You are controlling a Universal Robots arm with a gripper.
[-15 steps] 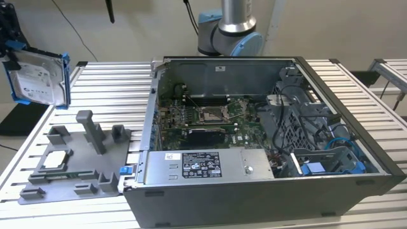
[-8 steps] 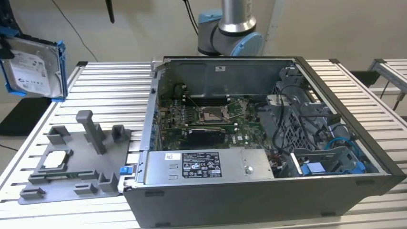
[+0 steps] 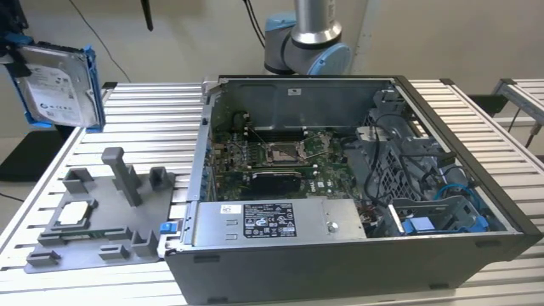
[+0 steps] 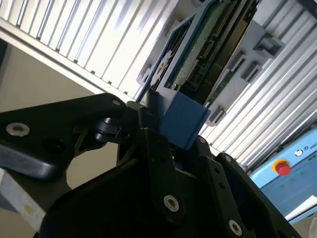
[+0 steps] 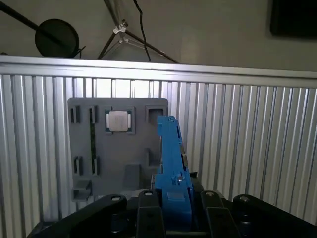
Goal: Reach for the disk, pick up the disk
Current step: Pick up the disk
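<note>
Disk (image 5: pixel 171 144) — held edge-on, the jaws of the gripper (image 5: pixel 176 201) drawn narrow onto its blue bracket. In the exterior view it hangs high at that view's left, well above the grey fixture tray (image 3: pixel 102 223). Reach and pick-up judged complete. Pad contact hidden behind the bracket; gripper body cut by the frame edge — computer case (image 3: pixel 340 191) beyond.

nothing can be read for certain. the disk (image 3: pixel 58 86) carries a white label (image 3: pixel 53 95) whose lines are too small to make out. the power supply (image 3: pixel 340 223) has a black label (image 3: pixel 269 220) and a white sticker (image 3: pixel 231 209), both illegible. in the second wrist view, white letters (image 4: pixel 309 147) on a blue panel (image 4: pixel 297 181) run off the edge.
</note>
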